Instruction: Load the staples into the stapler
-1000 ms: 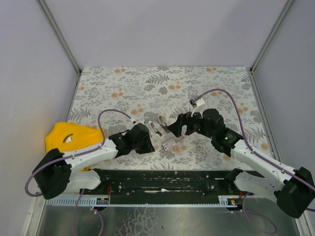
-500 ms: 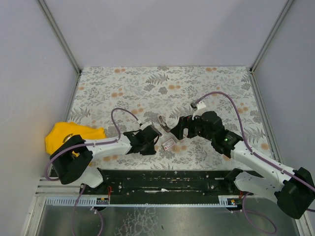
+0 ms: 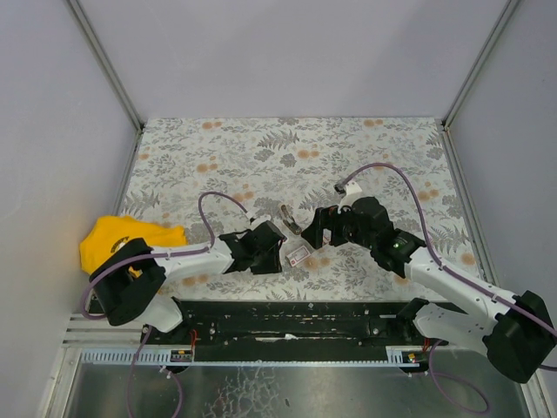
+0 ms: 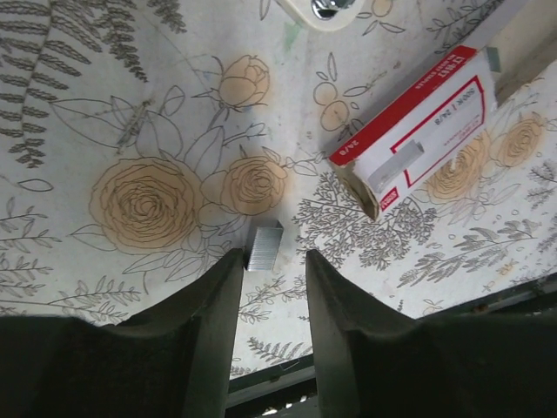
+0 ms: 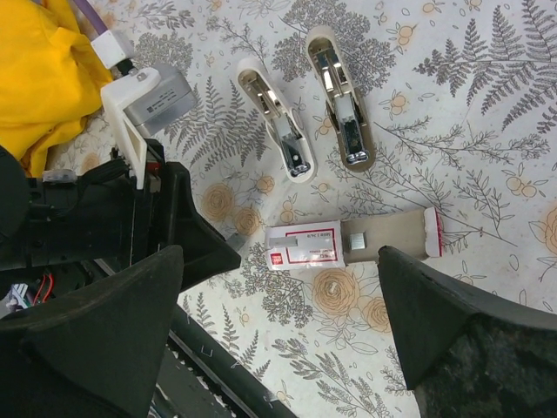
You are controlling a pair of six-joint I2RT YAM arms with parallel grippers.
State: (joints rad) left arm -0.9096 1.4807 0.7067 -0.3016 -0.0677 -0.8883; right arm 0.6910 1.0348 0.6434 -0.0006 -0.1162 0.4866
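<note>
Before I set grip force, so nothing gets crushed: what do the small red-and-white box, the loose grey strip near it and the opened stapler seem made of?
Small red-and-white staple box: thin printed cardboard, matte, brown raw edge at its open end. Loose grey strip: likely metal staples, fine ridges, dull sheen. Opened stapler: beige shell, probably plastic, around shiny metal channels.

shiny metal stapler (image 5: 341, 113), card staples carton (image 5: 303, 246)

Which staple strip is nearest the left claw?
The loose strip on the cloth at the left claw's fingertips; the other strip sits in the box's tray.
</note>
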